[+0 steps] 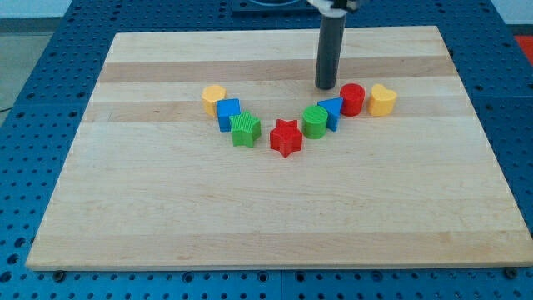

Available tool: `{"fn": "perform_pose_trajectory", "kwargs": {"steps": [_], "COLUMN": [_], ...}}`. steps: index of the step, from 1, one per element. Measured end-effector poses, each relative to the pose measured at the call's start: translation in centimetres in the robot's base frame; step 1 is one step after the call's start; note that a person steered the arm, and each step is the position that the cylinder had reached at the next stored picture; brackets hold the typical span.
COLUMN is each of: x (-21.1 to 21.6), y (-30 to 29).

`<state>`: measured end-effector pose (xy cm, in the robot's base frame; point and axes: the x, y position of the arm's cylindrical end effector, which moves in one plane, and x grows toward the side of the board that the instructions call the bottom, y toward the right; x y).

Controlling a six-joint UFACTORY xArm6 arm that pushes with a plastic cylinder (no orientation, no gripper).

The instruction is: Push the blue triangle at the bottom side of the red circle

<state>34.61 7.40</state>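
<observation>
The blue triangle (332, 110) lies on the wooden board, touching the left side of the red circle (352, 99), which is a short red cylinder right of the board's centre. My tip (325, 87) rests on the board just above and left of the blue triangle, close to it, and left of the red circle. A green cylinder (315, 122) touches the triangle's lower left side.
A yellow heart-shaped block (382, 99) sits right of the red circle. A red star (286, 137), a green ridged block (246, 129), a blue cube (228, 113) and a yellow hexagon (214, 97) run in an arc to the left. The board (266, 217) lies on a blue surface.
</observation>
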Motion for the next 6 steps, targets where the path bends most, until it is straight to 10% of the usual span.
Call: {"fn": "perform_pose_trajectory", "kwargs": {"steps": [6], "x": [7.0], "y": [-2.4]}}
